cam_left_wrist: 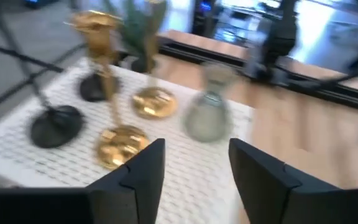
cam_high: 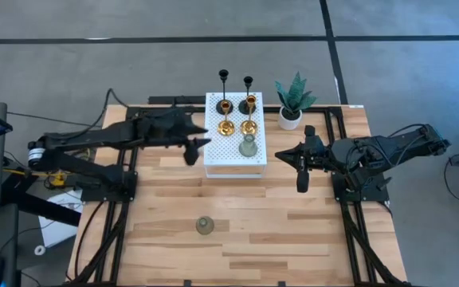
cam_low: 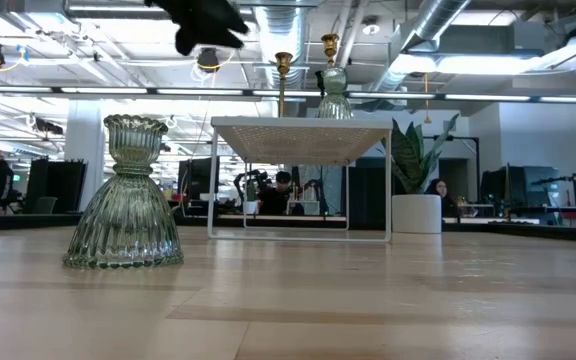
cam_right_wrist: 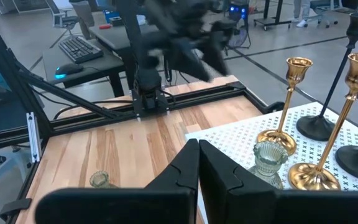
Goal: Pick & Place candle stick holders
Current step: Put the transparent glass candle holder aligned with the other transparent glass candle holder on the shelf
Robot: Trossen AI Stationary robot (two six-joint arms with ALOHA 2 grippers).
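Knocking over the crowded holders on the white perforated stand (cam_high: 213,151) is judged the main risk: five are packed together there, and the left gripper (cam_high: 193,150), hanging just off the stand's left edge with its fingers spread and nothing held between them, could clip one if it is swung carelessly. The two gold holders (cam_high: 225,126) have thin stems on small round bases and are likely toppled by a light brush; the same is judged of the two slim black ones (cam_high: 224,77) at the back. The squat ribbed glass holder (cam_high: 248,147) on the stand is probably steadier. A second grey-green glass holder (cam_high: 205,226) is left alone on the wooden table (cam_high: 293,231), well apart. The right gripper (cam_high: 300,182) is kept pressed together beside the stand's right side, near the potted plant (cam_high: 293,97).
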